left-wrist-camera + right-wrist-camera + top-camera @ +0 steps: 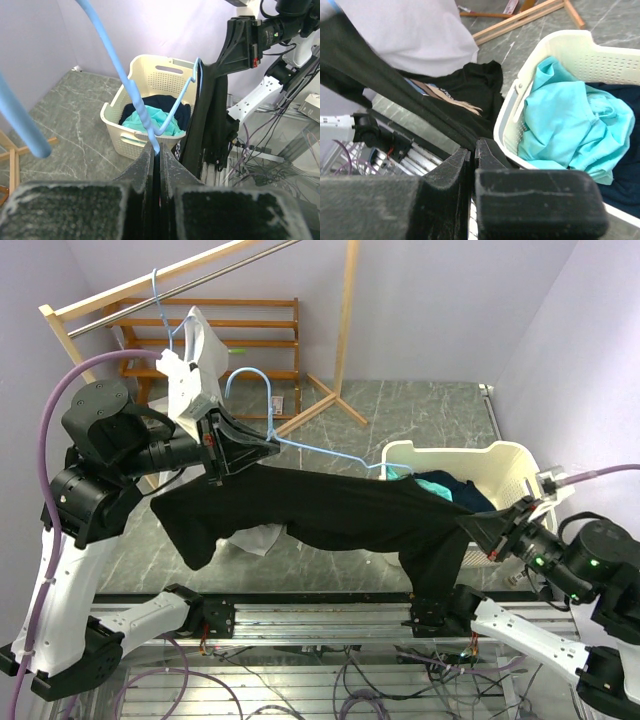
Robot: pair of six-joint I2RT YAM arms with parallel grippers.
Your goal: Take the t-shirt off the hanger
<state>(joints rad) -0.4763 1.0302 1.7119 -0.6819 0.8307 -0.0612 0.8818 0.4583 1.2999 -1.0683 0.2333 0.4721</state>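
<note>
Left gripper [270, 447]: clamped on hanger [330, 452]
Right gripper [482, 530]: clamped on t-shirt [340, 510], beside basket [460, 448]
T-shirt: taut between them

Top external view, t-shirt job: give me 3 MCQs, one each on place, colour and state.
1. Where is the white basket?
A. On the floor at the right, beside the right arm
B. Under the left arm's base
C. On the wooden rack

2. What colour is the hanger?
A. Red
B. Light blue
C. Black

3. What is the right gripper doing?
A. Open, hovering over the basket
B. Shut on the t-shirt
C. Shut on the basket rim

Answers:
1. A, the basket stands at the right of the top view, next to the right arm.
2. B, the hanger is a light blue wire.
3. B, the right gripper is closed on the black t-shirt, which is pulled taut towards it.
</note>
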